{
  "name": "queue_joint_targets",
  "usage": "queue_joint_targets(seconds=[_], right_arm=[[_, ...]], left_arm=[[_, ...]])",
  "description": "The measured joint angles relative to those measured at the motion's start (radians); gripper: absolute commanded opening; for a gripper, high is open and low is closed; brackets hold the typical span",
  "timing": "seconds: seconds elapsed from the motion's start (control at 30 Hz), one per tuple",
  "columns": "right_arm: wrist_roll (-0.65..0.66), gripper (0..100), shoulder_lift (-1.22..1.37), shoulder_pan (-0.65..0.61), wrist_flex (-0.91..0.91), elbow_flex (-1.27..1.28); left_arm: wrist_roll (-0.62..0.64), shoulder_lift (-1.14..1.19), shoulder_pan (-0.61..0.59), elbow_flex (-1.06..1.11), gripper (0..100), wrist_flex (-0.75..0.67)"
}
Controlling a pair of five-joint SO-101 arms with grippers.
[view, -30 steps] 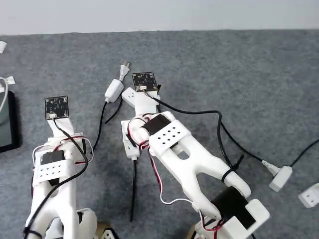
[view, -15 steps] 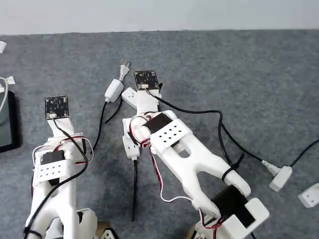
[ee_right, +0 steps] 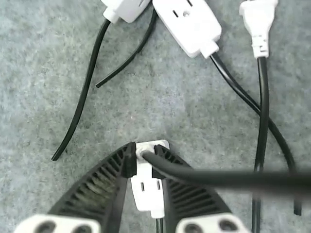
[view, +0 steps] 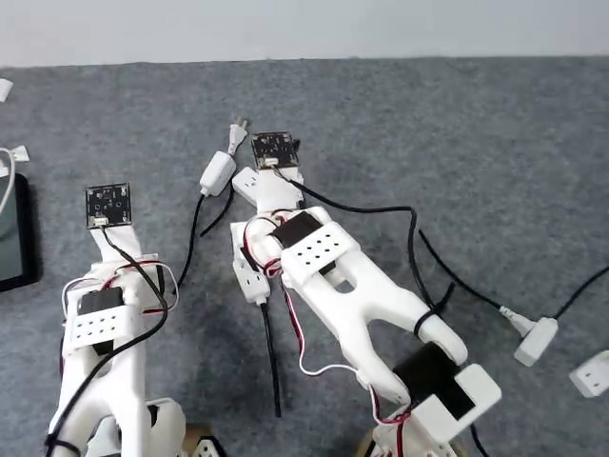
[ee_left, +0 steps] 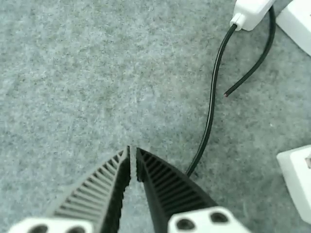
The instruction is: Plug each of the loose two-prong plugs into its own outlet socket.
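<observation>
While my right gripper (ee_right: 145,148) held a plug at a corded outlet socket (ee_right: 146,191), nothing else on the grey carpeted table (view: 495,143) looked plugged in, so I judged the job barely begun. I took the free outlet socket (view: 245,179) as my marker.

My right arm (view: 362,295) stretched across the carpet, its wrist partly over that marker. My left arm (view: 100,333) stood well apart from it on the left side. My left gripper (ee_left: 132,151) was pressed together on nothing, with its tips over bare carpet.

The socket under the plug I held lay near the marker, on the side toward my bases. Its black cord (view: 271,362) trailed back between my two arms.

A white two-prong plug (view: 217,171) lay just beside the marker on the left-arm side. Its prongs (view: 236,127) pointed away from me and sat in no slot. A second plug (ee_right: 259,17) lay near the marker on the opposite side, equally loose. Well apart from the marker, far out on the right-arm side, rested a third white plug (view: 535,340) and a small white block (view: 592,373) that I could not identify.

Smallest of all, a bare cord end (ee_left: 226,93) lay near the marker, attached to nothing.

By my reckoning every other pairing remained to be made. The plug in my grip was already at its socket's slots.
</observation>
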Motion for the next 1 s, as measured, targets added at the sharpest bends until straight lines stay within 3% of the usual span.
queue_joint_targets(seconds=[1.0], right_arm=[[0.321, 0.8, -0.031, -0.015, -0.011, 0.049]], left_arm=[[0.000, 0.000, 0.000, 0.000, 2, 0.000]])
